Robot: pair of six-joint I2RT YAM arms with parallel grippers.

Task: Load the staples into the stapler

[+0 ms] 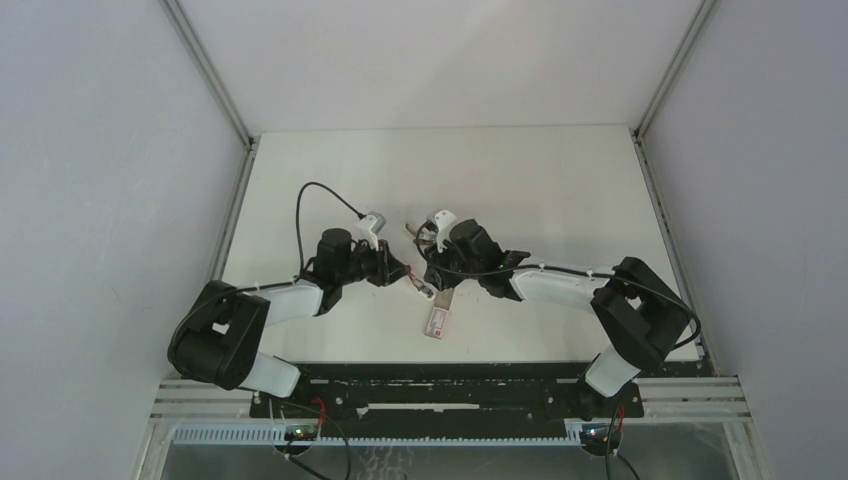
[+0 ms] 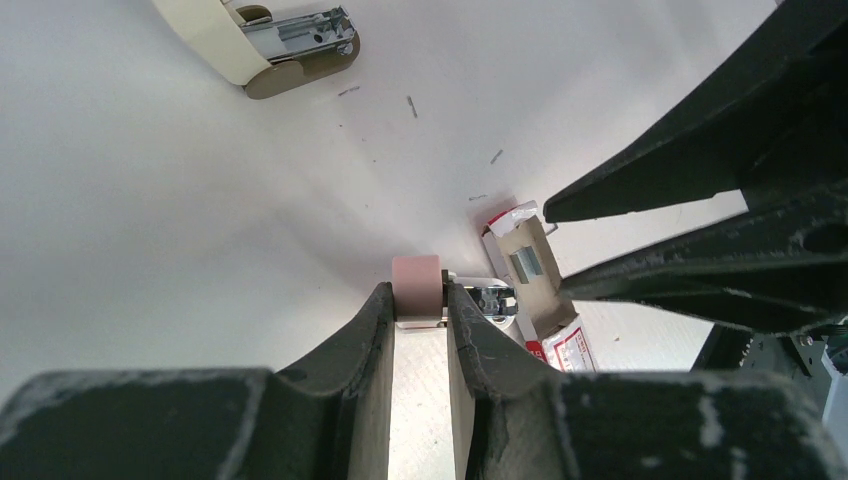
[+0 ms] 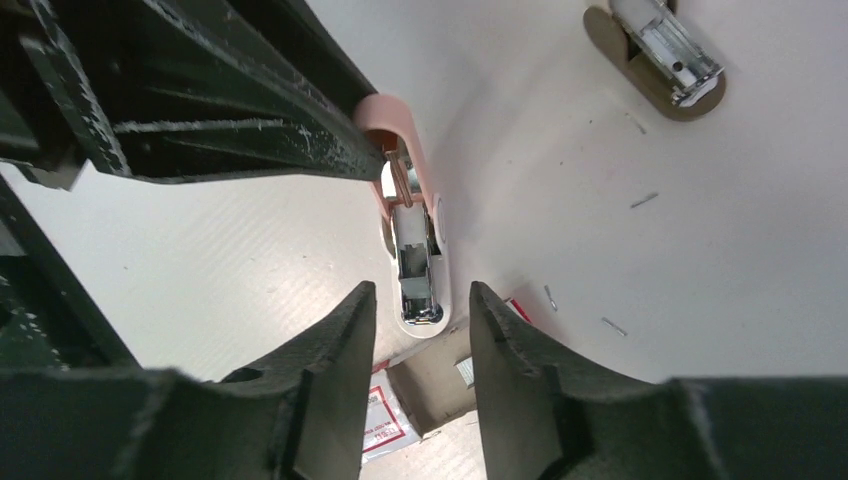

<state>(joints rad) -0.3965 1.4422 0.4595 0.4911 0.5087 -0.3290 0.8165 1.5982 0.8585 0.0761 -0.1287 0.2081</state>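
Observation:
The stapler [image 3: 415, 250] is small, pink and white, with its chrome magazine exposed. It is held above the table pointing at my right gripper. My left gripper [image 2: 418, 292] is shut on the stapler's pink end [image 2: 417, 280]. The staples box [image 2: 530, 270], white with red print, lies beside it with its brown tray slid out and a silver strip [image 3: 465, 372] in the tray. My right gripper [image 3: 420, 295] is open with nothing between its fingers. It hovers over the tray, just short of the stapler's front tip. From above, both grippers meet over the stapler [image 1: 420, 285], with the box [image 1: 438, 320] nearer the bases.
A second, beige stapler [image 3: 655, 50] lies open farther back on the table. Loose single staples [image 3: 643, 200] are scattered on the white surface around it. The right gripper's black fingers [image 2: 680, 230] fill the right side of the left wrist view.

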